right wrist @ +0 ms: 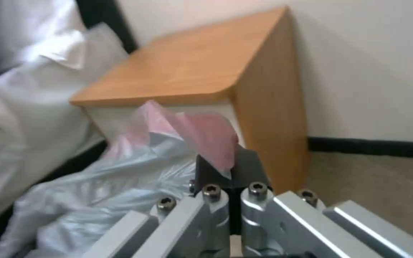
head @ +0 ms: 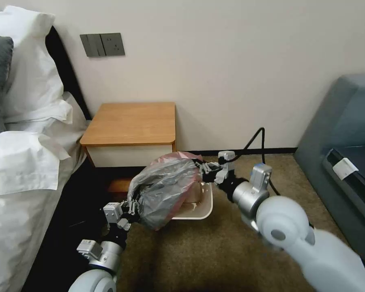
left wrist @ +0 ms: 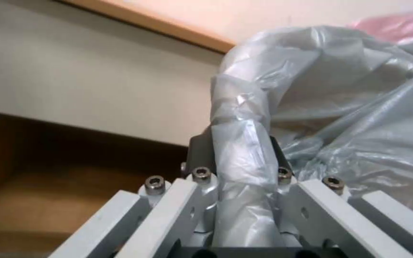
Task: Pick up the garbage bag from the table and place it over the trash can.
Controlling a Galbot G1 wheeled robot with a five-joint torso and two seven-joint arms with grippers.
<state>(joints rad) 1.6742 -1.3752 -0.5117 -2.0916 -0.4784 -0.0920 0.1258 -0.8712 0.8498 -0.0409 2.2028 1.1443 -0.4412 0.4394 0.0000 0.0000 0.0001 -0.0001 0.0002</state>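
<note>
My left gripper (left wrist: pixel 245 186) pinches a bunched fold of the bag (head: pixel 166 190); my right gripper (right wrist: pixel 228 172) clamps its pink edge. The bag hangs stretched over the can (head: pixel 202 205), below the table (head: pixel 129 123). If either thin pinch slips, the mouth collapses.

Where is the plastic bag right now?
The garbage bag hangs stretched between the left gripper and right gripper, over the trash can, before the table.
</note>
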